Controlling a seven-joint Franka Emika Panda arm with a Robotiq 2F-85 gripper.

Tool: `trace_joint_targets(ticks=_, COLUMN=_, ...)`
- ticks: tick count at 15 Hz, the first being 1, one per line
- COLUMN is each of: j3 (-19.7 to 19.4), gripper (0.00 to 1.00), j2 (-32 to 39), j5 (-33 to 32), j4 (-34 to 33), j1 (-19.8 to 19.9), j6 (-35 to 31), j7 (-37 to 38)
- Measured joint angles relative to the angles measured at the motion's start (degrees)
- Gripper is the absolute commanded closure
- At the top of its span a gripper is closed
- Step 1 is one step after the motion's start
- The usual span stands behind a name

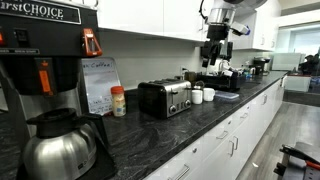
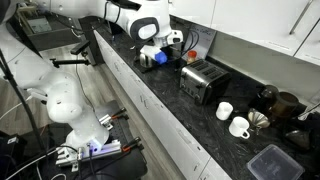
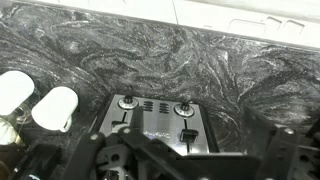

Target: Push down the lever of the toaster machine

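The gripper (image 1: 214, 58) is spread. Hovering off the toaster (image 3: 150, 122), it may miss the small lever (image 3: 187, 134) or shove the toaster toward the cups (image 3: 55, 107).

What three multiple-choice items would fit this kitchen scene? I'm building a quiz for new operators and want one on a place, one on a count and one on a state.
1. Where do the white mugs stand?
A. on the counter beside the toaster
B. on the floor
C. inside a cupboard

2. How many white mugs are there?
A. one
B. two
C. four

3. How do the robot's fingers stand to the toaster?
A. clamped on its lever
B. pressed on its top
C. apart from it

Answers:
1. A, both exterior views show them on the dark counter by the toaster.
2. B, two show in every view.
3. C, both exterior views show a gap between the fingers and the toaster.
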State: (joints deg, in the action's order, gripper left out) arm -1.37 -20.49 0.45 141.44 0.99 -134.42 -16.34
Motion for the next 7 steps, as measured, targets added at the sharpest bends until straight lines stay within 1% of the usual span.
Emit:
trace_joint_targets(ticks=4, j3=-3.19, gripper=0.00, j2=-3.42, j5=0.45, j4=2.27, j1=0.02, j6=3.10, j7=0.08)
trace_joint_targets(ticks=7, j3=-5.53, gripper=0.00, j2=-5.45, j5=2.47, j4=3.75, j1=-0.07, j6=7.78, j7=-0.93)
